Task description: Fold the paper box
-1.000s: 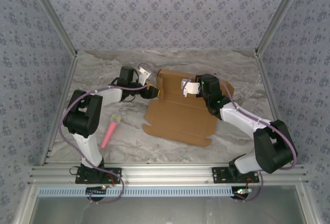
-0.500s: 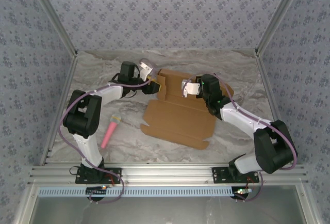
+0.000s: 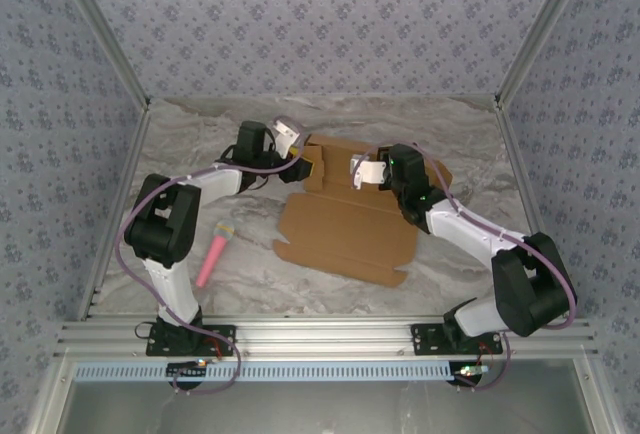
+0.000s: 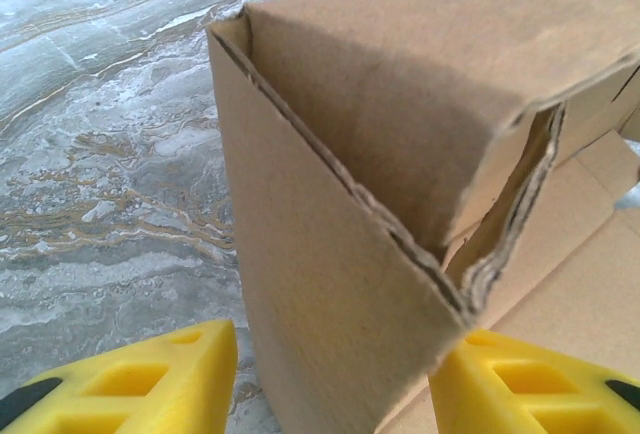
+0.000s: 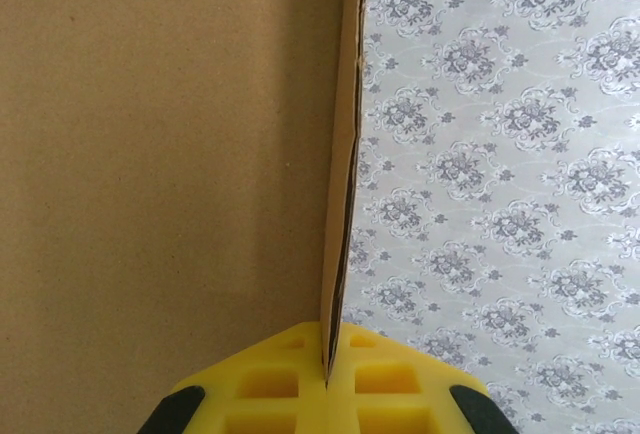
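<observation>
The paper box (image 3: 345, 229) is a brown die-cut cardboard sheet, part folded, lying mid-table. Its back-left corner flaps stand up. My left gripper (image 3: 303, 162) sits at that corner. In the left wrist view the folded corner (image 4: 330, 254) stands between my yellow fingers (image 4: 130, 379), with a gap on the left side, so the left gripper (image 4: 335, 354) is open around it. My right gripper (image 3: 366, 170) is at the back wall of the box. In the right wrist view the gripper (image 5: 328, 354) is shut on the upright cardboard edge (image 5: 340, 204).
A pink pen-like stick (image 3: 214, 256) lies on the marble table left of the box, near the left arm. Patterned walls and metal posts (image 3: 110, 64) close in the back and sides. A metal rail (image 3: 320, 339) runs along the near edge.
The left gripper has moved slightly back and up at the box's back-left corner, and its jaws have narrowed around the raised flap. The sheet shifted slightly. The right gripper kept its hold.
</observation>
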Motion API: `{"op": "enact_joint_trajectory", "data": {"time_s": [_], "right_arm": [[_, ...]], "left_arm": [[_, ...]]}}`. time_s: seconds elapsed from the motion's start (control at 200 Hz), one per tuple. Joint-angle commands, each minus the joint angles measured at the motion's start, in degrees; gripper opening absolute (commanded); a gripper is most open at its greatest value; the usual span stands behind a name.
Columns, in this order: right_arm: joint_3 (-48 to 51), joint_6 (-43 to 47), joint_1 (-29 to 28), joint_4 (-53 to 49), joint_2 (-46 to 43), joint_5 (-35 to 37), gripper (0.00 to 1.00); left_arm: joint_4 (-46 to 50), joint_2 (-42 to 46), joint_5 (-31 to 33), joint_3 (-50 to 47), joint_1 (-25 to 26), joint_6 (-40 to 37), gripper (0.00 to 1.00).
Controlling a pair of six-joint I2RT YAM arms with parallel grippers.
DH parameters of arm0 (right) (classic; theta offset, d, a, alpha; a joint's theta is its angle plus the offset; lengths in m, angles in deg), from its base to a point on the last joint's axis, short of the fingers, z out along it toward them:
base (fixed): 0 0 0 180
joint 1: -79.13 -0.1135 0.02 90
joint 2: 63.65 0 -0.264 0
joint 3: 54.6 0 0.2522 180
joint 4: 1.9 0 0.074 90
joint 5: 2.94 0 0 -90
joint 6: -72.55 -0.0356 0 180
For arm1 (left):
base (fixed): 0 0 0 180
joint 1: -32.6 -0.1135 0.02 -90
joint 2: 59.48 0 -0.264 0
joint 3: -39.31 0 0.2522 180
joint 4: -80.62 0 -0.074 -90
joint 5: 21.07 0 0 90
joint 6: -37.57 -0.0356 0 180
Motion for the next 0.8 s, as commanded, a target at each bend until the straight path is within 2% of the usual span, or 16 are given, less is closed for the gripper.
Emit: {"op": "enact_joint_trajectory", "data": {"time_s": [0.0,0.38,0.8], "right_arm": [[2.26,3.4,-1.12,1.84,-1.1,0.85,0.0],[7.16,6.6,-4.34,8.15,-2.2,3.92,0.0],[9.87,7.7,-5.17,10.63,-2.28,6.13,0.0]], "left_arm": [[-5.09,1.16,2.9,-2.78,0.37,-0.37,0.51],[-15.09,4.07,10.84,-11.09,2.76,-1.02,0.48],[-26.67,5.37,13.29,-17.59,3.03,2.2,0.47]]}}
